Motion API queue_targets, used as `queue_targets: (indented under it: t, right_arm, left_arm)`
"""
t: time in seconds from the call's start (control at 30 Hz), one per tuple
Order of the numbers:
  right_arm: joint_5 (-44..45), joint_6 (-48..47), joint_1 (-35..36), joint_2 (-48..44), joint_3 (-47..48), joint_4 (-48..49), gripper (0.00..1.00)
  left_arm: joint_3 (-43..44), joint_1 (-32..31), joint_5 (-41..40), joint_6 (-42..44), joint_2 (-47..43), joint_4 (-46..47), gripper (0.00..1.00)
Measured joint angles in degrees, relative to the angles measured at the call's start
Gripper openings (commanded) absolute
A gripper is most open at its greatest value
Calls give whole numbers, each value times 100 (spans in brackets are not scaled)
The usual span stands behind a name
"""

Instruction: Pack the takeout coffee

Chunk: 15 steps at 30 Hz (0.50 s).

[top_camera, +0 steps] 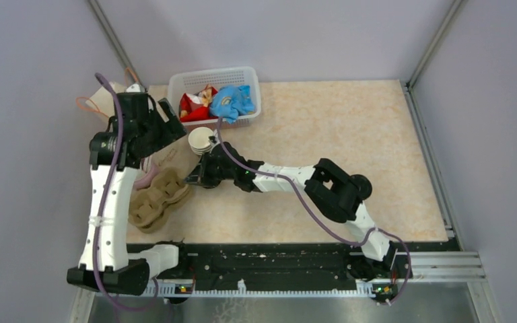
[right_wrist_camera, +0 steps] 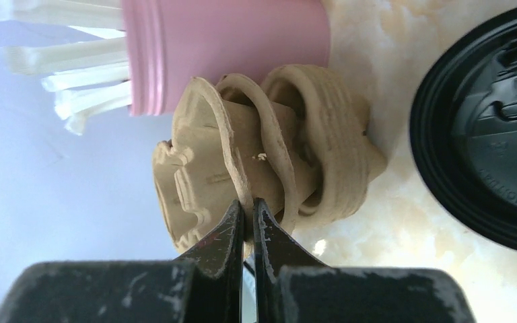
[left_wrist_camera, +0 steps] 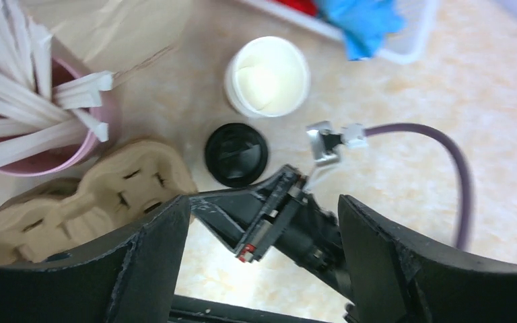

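A black lid lies flat beside the pulp cup carrier (left_wrist_camera: 108, 195).
Your right pincer (right_wrist_camera: 249, 219) pinches the carrier rim, black lid at frame right; your left pincer (left_wrist_camera: 264, 202), fingers (left_wrist_camera: 390, 262) apart, hangs above it, free to take it.

A round black plastic lid (left_wrist_camera: 236, 154) lies on the beige marbled tabletop (left_wrist_camera: 404, 94). From above only the lid shows, level and facing up, and there is no cup beneath it. Close up, the lid (right_wrist_camera: 491, 128) bears raised moulding and embossed lettering. The lid sits just beside the tan moulded pulp cup carrier (left_wrist_camera: 108, 195), outside its wells, and near the stack of lidless white-lined cups (left_wrist_camera: 267, 75)
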Motion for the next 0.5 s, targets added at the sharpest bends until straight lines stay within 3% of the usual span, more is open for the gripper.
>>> queue_targets:
  t: [0.23,0.5]
  right_arm:
    - [-9,-13,-39,-444,225,-389,0]
    - [-181,-273,-50,-426,785,-737,0]
  left_arm:
    - [455,-4,938,208,-723,382,89]
    - [997,-4,1110,361,-946,466,89]
